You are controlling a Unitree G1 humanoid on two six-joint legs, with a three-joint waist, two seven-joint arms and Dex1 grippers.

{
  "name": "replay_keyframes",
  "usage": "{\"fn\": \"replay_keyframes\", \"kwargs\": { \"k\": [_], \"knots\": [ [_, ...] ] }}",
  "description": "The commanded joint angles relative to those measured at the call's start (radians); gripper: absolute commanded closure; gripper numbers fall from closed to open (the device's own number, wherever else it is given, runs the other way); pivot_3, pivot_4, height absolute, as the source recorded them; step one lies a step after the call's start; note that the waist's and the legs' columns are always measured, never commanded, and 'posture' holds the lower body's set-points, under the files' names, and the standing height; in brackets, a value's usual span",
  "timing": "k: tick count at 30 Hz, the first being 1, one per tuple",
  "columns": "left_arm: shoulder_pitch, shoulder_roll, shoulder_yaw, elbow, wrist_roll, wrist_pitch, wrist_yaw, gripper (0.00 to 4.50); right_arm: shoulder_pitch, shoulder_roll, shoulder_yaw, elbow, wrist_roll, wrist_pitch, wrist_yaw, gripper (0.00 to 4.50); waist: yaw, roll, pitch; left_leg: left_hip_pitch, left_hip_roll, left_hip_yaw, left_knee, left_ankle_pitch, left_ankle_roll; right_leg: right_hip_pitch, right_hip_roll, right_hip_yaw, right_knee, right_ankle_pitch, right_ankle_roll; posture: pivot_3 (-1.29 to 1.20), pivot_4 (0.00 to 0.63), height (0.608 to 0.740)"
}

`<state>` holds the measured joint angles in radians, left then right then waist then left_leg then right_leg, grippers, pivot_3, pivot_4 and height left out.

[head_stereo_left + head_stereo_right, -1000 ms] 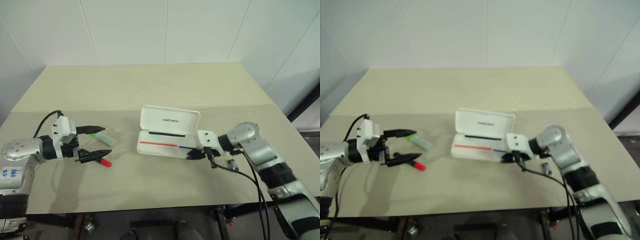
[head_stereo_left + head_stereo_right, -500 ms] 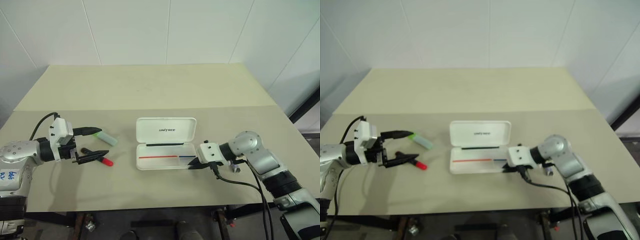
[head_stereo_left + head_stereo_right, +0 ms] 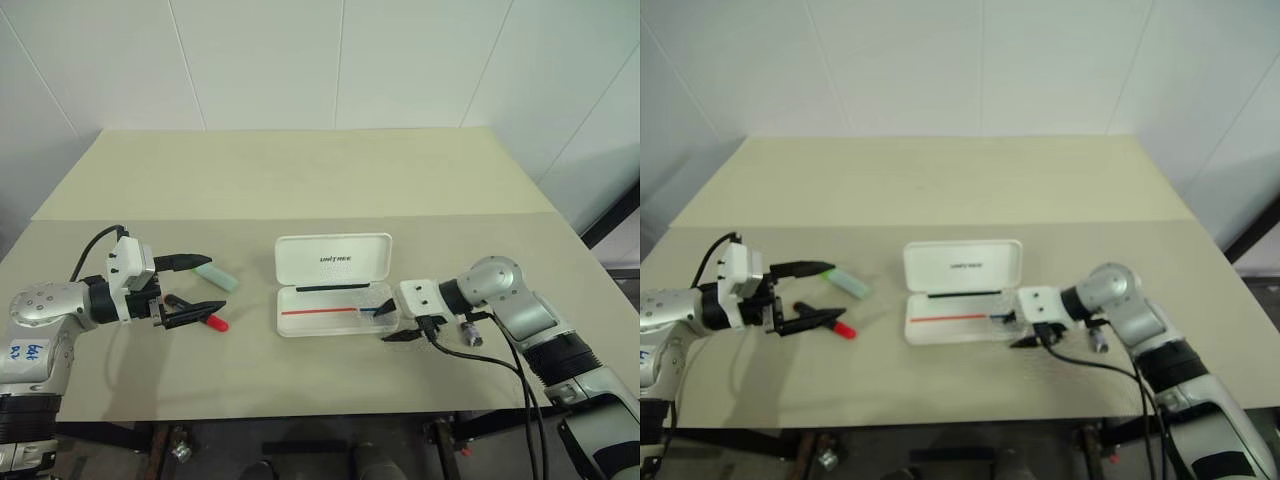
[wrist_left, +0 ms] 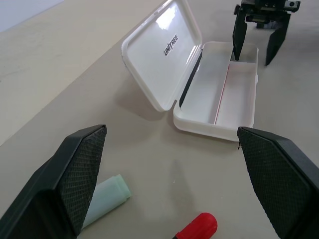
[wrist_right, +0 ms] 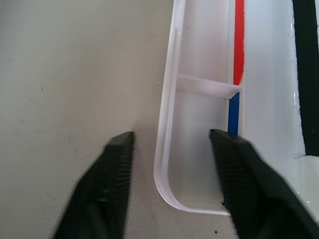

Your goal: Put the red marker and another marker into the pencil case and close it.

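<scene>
Left tool (image 3: 193,290), jaws wide open and empty, brackets the light, slippery-looking red marker (image 3: 209,321), best pinched mid-barrel, at the pencil case's (image 3: 334,263) nine o'clock.

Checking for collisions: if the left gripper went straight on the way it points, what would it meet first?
Probably the open pencil case, dead ahead of the open left gripper; the red marker and green marker sit lower, likely passed over.

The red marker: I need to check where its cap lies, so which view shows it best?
The left eye view: the whole red marker lies on the table, cap toward the pencil case, beside the left tool. The right eye view shows the same; the left wrist view shows just its red end.
</scene>
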<state>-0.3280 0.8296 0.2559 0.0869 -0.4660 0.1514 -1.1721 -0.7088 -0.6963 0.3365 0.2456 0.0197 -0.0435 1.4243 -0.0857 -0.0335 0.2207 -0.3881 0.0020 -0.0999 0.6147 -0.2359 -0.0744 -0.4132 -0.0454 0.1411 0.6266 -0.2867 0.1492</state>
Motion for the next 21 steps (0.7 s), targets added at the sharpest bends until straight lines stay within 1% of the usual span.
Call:
{"fn": "replay_keyframes", "kwargs": {
  "k": [1,8,14,19,21],
  "knots": [
    [-0.008,-0.003,0.015,-0.021,-0.013,-0.011,0.005,0.0,0.02,-0.029,-0.05,-0.058,0.052,0.033,0.019,0.52,0.001,0.0,0.0,0.0,0.0,0.0,0.0,0.0,0.0,0.0,0.0,0.0,0.0,0.0,0.0,0.0,0.15,0.74],
    [-0.009,-0.021,0.009,-0.02,-0.012,-0.017,0.011,0.0,0.062,-0.063,-0.078,-0.14,0.13,0.12,0.048,0.52,-0.001,0.0,0.0,0.0,0.0,0.0,0.0,0.0,0.0,0.0,0.0,0.0,0.0,0.0,0.0,0.0,0.15,0.74],
    [-0.007,-0.036,0.003,-0.026,-0.011,-0.015,0.014,0.0,0.103,-0.107,-0.09,-0.192,0.174,0.159,0.062,0.52,0.003,0.0,0.0,0.0,0.0,0.0,0.0,0.0,0.0,0.0,0.0,0.0,0.0,0.0,0.0,0.0,0.15,0.74],
    [0.002,-0.037,0.004,-0.036,-0.015,-0.012,0.016,0.0,0.122,-0.123,-0.137,-0.219,0.219,0.224,0.033,0.52,0.002,0.0,0.0,0.0,0.0,0.0,0.0,0.0,0.0,0.0,0.0,0.0,0.0,0.0,0.0,0.0,0.15,0.74],
    [0.011,-0.038,0.007,-0.047,-0.018,-0.008,0.019,0.0,0.136,-0.134,-0.174,-0.232,0.246,0.26,0.018,0.52,0.003,0.0,0.0,0.0,0.0,0.0,0.0,0.0,0.0,0.0,0.0,0.0,0.0,0.0,0.0,0.0,0.15,0.74]
  ]
}}
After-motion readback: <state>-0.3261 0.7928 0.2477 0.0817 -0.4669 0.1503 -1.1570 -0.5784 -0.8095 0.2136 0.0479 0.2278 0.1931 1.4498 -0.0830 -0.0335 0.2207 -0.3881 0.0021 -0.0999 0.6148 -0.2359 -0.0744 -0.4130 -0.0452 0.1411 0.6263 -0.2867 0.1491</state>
